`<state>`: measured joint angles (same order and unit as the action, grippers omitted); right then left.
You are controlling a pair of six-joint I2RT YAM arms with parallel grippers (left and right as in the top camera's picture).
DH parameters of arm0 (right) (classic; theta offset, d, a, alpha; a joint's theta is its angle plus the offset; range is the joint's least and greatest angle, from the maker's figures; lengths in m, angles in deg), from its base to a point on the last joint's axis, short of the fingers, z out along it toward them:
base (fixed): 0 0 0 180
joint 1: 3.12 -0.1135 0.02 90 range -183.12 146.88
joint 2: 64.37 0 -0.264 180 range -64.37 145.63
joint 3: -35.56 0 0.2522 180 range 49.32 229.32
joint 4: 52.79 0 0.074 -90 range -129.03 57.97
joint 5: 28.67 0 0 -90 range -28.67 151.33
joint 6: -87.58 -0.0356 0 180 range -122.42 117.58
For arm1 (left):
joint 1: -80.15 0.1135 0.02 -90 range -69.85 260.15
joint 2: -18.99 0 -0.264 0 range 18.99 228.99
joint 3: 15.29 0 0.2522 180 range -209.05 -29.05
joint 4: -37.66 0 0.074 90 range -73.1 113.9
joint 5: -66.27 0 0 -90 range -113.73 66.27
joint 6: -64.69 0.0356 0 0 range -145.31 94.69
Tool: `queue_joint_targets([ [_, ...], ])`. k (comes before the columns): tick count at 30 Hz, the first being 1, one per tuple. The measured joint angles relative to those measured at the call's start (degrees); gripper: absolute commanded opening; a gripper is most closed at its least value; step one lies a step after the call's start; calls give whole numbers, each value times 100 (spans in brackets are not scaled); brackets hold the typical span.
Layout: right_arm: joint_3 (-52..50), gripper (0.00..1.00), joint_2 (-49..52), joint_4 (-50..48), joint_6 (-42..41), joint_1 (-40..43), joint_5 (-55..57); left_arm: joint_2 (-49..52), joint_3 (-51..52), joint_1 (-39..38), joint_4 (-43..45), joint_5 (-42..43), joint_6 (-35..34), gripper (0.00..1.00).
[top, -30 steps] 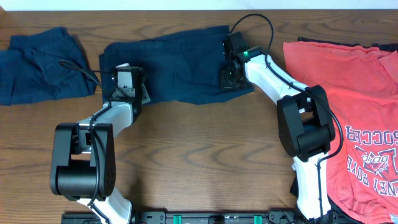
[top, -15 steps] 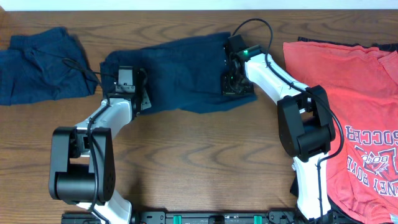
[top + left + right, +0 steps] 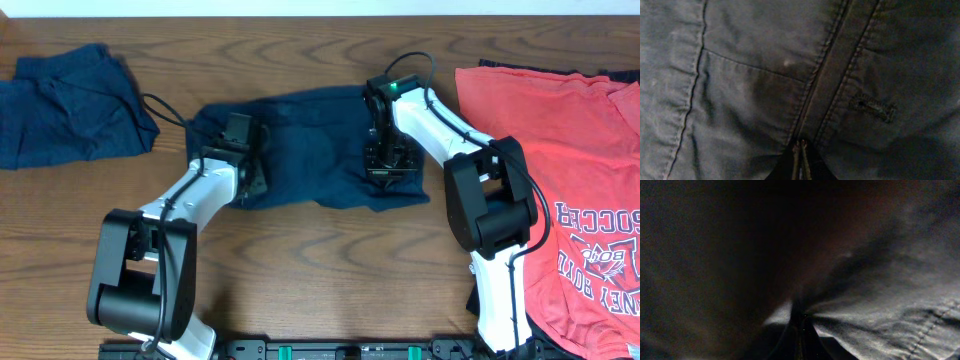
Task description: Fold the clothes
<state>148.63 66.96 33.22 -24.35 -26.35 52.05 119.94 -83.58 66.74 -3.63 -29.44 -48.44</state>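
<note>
A dark navy garment (image 3: 315, 150) lies crumpled across the middle of the table. My left gripper (image 3: 245, 168) is shut on the garment's left part. In the left wrist view its fingers (image 3: 801, 151) pinch the fabric just below a stitched placket with a buttonhole (image 3: 872, 107). My right gripper (image 3: 391, 168) is shut on the garment's right part, and the right wrist view shows its closed tips (image 3: 801, 325) with navy cloth (image 3: 890, 315) bunched and pulled taut from them. A coral-red T-shirt (image 3: 560, 150) with printed lettering lies spread at the right.
A second navy garment (image 3: 70, 105) lies bunched at the far left. A dark edge of cloth (image 3: 490, 64) shows under the coral-red shirt. Bare wood (image 3: 320, 270) runs along the near side between the two arm bases.
Both grippers have moved toward the near edge and somewhat rightward, dragging the navy garment with them. The other clothes have not moved.
</note>
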Motion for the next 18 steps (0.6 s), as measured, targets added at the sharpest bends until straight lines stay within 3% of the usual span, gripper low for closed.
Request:
queue_joint_targets([
  [10, -70, 1, 52, 310, 48, 2, -4, -175, 284, -417, -2, -48, -387, 6],
  [11, -70, 1, 52, 299, 50, 2, -4, -181, 304, -428, 55, -66, -398, 9],
  [12, -72, 1, 52, 286, 50, 2, -11, -188, 323, -435, 94, -81, -404, 33],
  [13, -72, 1, 52, 273, 50, 7, -13, -197, 343, -435, 153, -96, -393, 51],
  [14, -72, 1, 52, 256, 55, 9, -17, -195, 367, -437, 273, -39, -415, 58],
  [18, -72, 1, 52, 225, 72, 66, -90, -173, 385, -581, 568, 61, -428, 59],
])
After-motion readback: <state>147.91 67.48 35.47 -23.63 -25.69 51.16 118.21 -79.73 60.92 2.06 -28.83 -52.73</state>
